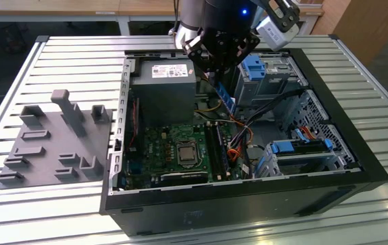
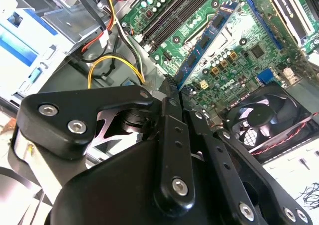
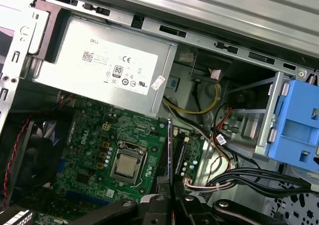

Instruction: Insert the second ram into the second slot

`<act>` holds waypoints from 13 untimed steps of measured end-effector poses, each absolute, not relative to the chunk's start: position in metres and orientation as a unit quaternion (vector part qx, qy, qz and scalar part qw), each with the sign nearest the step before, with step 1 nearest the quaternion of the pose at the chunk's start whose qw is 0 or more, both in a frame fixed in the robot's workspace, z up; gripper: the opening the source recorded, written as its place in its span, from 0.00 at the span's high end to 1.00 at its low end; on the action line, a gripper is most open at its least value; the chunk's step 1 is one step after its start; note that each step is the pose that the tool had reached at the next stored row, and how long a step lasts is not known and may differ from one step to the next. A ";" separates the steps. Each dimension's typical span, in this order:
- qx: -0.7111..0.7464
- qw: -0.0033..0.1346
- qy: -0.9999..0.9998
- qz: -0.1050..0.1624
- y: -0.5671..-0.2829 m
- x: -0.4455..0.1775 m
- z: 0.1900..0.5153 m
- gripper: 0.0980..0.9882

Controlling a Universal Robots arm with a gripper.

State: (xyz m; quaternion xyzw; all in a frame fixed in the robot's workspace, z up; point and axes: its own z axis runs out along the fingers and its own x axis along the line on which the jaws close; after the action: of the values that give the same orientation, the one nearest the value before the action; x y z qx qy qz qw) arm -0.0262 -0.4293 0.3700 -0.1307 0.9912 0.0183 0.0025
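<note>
An open desktop computer case (image 1: 248, 204) lies on a slatted metal table (image 1: 65, 56); at the exterior view's left a grey holding fixture (image 1: 57, 148) sits well apart from the work. Possible trouble, reading that view from left to right: the grey power supply (image 1: 163, 92) stands just beside the arm's way down, so a sideways drift could knock the stick or the gripper against its wall. Lower, on the green motherboard (image 1: 156, 148), the dark memory slots (image 1: 216, 148) lie close together. A small offset would likely seat the stick on a slot's rim or in the wrong slot, and pressing while it is tilted could jam it or strain the board. Further right, loose orange and black cables (image 1: 238, 127) lie near the slots and could snag. The second ram (image 1: 226, 98), a narrow blue stick, is in the air above the motherboard, in no slot yet. In the second wrist view the second ram (image 2: 207, 36) reaches out beyond the black fingers (image 2: 174, 150) over the board; in the first wrist view it shows edge-on, running alongside the slots. The gripper (image 1: 218, 69) has its jaws closed on the stick near one end. The arm enters from the top of the exterior view and points its wrist down into the case, between the power supply and a blue drive cage (image 1: 257, 66).
</note>
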 end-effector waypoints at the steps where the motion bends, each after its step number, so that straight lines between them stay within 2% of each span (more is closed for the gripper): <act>1: -0.129 0.003 0.991 0.018 -0.429 -0.026 0.370 0.96; 13: -0.106 0.003 0.994 0.018 -0.429 -0.026 0.370 0.96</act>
State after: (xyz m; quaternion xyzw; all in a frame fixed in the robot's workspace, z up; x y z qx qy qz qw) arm -0.0262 -0.4294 0.3700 -0.1055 0.9942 0.0179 0.0029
